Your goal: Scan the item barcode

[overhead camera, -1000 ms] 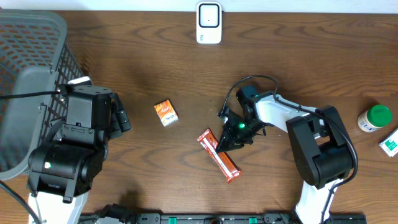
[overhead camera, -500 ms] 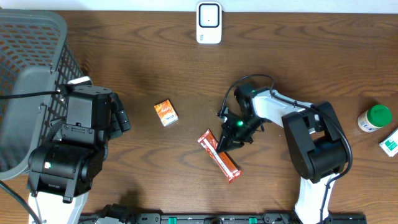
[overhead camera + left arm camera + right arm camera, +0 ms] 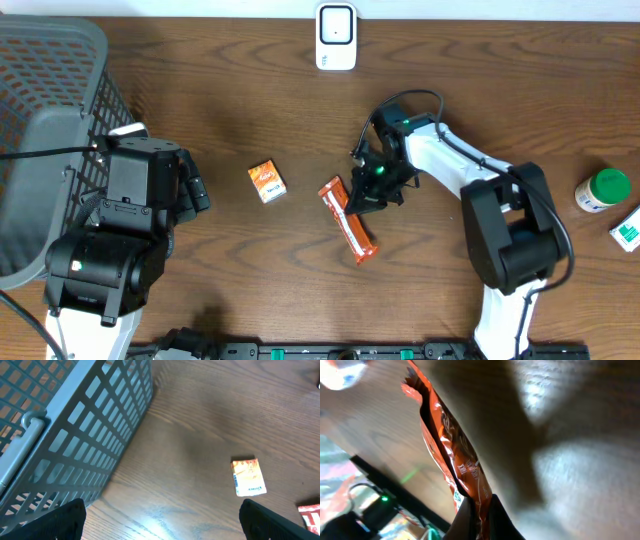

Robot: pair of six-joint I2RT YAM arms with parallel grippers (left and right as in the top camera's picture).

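Observation:
An orange-red snack wrapper (image 3: 348, 222) lies slanted at mid-table, and my right gripper (image 3: 368, 192) is shut on its upper end. The right wrist view shows the glossy wrapper (image 3: 451, 447) pinched between the two dark fingers (image 3: 464, 519), with a white printed patch near the grip. The white scanner (image 3: 336, 37) stands at the table's far edge, well apart from the wrapper. My left gripper (image 3: 162, 522) is open over bare wood at the left, holding nothing. A small orange box (image 3: 248, 476) lies ahead of it, to the right.
A grey mesh basket (image 3: 50, 90) fills the left side, its wall (image 3: 90, 425) close to the left gripper. The small orange box (image 3: 266, 182) sits left of the wrapper. A green-lidded bottle (image 3: 601, 190) and a white-green box (image 3: 627, 229) stand at the right edge.
The right gripper has moved toward the far edge, pulling the wrapper with it and turning it more upright in the overhead view. The left arm has not moved.

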